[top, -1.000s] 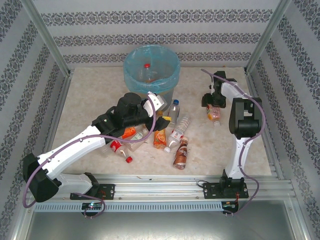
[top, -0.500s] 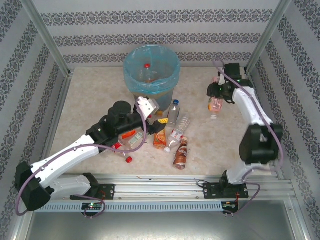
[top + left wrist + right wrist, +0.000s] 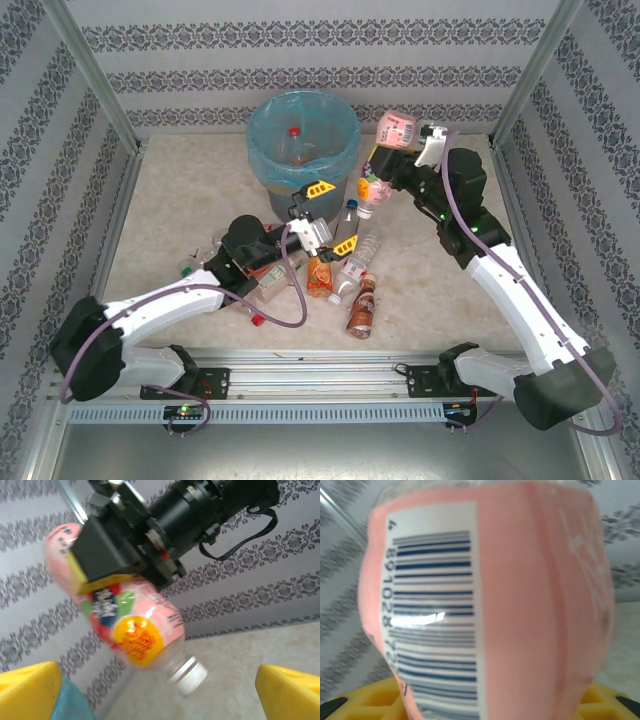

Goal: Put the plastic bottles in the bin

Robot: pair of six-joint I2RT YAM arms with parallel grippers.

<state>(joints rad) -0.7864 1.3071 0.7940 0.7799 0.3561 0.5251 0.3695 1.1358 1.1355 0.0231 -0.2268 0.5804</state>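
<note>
Pink-labelled bottle (image 3: 397, 130) hangs cap-down in the right gripper (image 3: 385, 165), clamped on it, just right of the bin (image 3: 255, 140); left gripper (image 3: 331, 215) gapes wide over the bench bottles (image 3: 352, 268), nearer them

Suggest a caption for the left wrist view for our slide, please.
The right tool holds a pink-labelled bottle, white cap down, framed by yellow fingertips of the open left tool.
</note>
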